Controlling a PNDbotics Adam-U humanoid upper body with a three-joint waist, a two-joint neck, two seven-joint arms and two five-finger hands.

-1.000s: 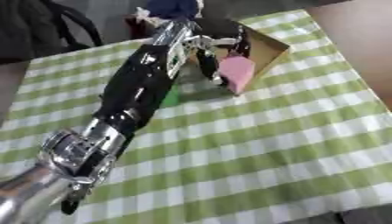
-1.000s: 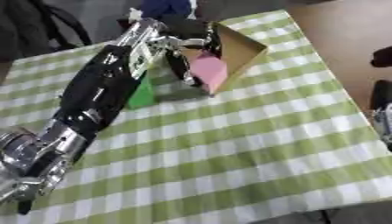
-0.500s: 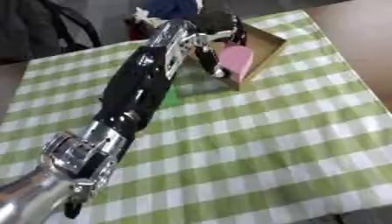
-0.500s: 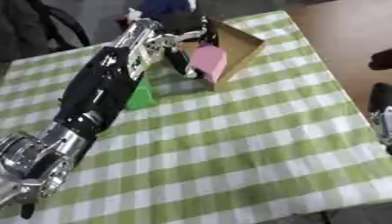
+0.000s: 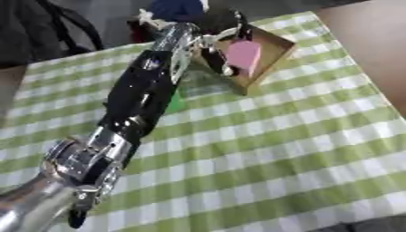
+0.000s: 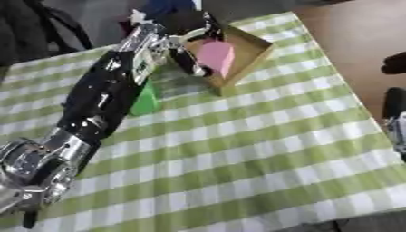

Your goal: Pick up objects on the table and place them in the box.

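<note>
My left arm stretches from the lower left up to an open cardboard box (image 5: pixel 276 58) at the table's far side. A pink block (image 5: pixel 244 56) is held tilted over the box's inside, and my left hand (image 5: pixel 212 45) is shut on it, with dark fingers curled along its left face. A green object (image 6: pixel 145 100) stands on the checked cloth beside the forearm, partly hidden by it. Part of my right hand (image 6: pixel 394 106) shows as a dark shape at the right edge of the right eye view, off the table.
The green-and-white checked table (image 5: pixel 285 149) ends at its right edge against a brown surface (image 5: pixel 373 41). A dark bag (image 5: pixel 40 31) lies beyond the far left corner, and a blue thing (image 5: pixel 176 8) shows behind the box.
My left hand has moved the pink block slightly from the box's near wall further over the box. The green object has stayed put.
</note>
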